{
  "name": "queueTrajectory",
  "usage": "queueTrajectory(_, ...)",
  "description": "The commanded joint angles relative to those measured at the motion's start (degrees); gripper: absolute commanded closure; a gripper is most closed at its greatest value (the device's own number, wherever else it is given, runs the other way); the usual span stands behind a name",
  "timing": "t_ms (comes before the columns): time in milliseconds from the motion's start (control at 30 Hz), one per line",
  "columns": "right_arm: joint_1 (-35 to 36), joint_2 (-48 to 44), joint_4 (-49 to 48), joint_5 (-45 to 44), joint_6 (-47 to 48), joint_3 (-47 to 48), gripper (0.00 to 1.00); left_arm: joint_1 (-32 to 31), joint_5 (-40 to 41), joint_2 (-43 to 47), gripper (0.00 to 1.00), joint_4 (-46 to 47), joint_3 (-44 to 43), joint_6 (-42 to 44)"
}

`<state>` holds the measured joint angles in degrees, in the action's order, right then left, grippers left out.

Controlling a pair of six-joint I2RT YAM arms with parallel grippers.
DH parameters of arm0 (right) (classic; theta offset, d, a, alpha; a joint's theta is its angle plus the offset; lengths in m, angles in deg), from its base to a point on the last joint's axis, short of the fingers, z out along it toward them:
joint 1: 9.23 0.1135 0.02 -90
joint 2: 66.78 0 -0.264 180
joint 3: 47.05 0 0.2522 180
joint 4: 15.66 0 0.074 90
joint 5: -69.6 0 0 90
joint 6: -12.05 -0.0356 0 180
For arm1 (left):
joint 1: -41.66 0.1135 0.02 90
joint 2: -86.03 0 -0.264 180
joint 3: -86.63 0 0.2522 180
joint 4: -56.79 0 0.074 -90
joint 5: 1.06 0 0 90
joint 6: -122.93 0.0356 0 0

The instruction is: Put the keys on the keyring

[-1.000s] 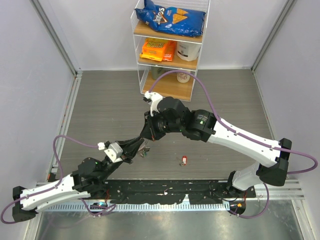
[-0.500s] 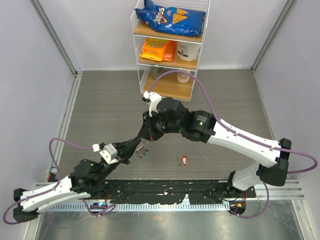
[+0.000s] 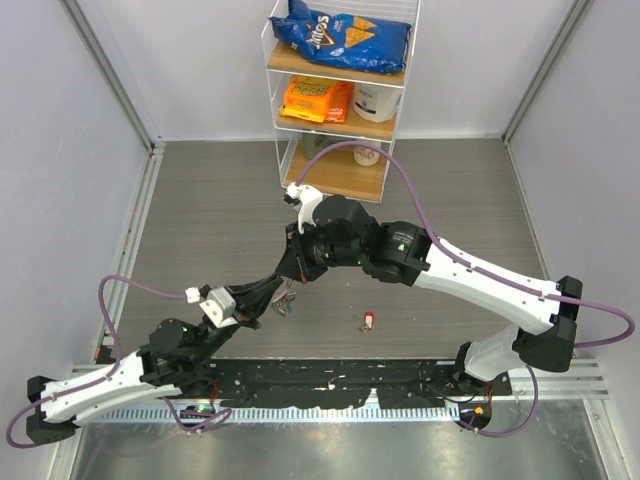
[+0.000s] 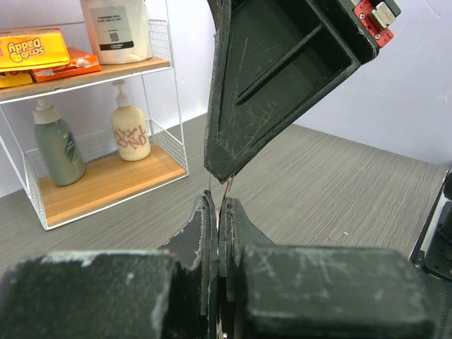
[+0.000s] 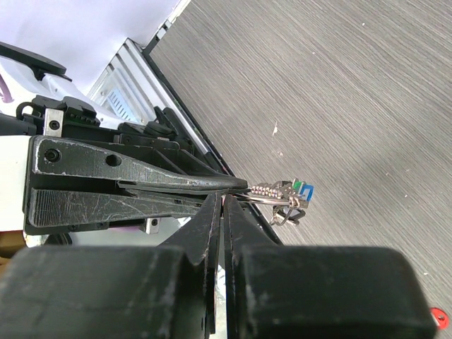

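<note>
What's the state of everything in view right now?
Left gripper: jaws shut on the keyring.
Right gripper: jaws shut on the keyring.
Keyring: held above the table.
Green key: on the keyring.
Blue key: on the keyring.
Red key: loose on the table.

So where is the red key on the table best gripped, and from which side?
By its red plastic head, coming straight down from above. The red key lies flat and alone on the table, so only its thin edges offer a hold, and the head looks like its widest part. Its blade is too small to judge.
</note>
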<state>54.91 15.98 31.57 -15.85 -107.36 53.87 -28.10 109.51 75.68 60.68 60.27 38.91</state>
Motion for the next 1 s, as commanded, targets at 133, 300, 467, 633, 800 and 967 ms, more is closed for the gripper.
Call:
queueTrajectory(133,0.2,-1.02,-2.98,-0.69,-0.56,0.65,0.94,-0.12,-0.71,-1.87,0.9,2.04,-1.73,-0.44)
queueTrajectory(300,0.2,-1.11,-2.89,-0.78,-0.39,0.74,0.94,-0.12,-1.15,-1.6,0.78,2.56,-1.46,-0.26)
queueTrajectory(467,0.2,-1.11,-2.71,-0.78,-0.3,0.91,0.94,-0.12,-1.24,-1.52,0.75,2.74,-1.37,-0.26)
queueTrajectory(633,0.2,-0.94,-2.62,-0.78,-0.21,1.0,0.94,-0.12,-1.15,-1.34,0.73,3.0,-1.11,-0.18)
queueTrajectory(800,0.2,-0.76,-2.71,-0.78,-0.21,1.09,0.94,-0.12,-1.24,-0.46,0.71,3.09,-0.76,-0.09)
queueTrajectory(967,0.2,-0.58,-2.71,-0.6,-0.3,1.18,0.94,-0.2,-1.33,0.33,0.71,3.36,-0.58,-0.18)
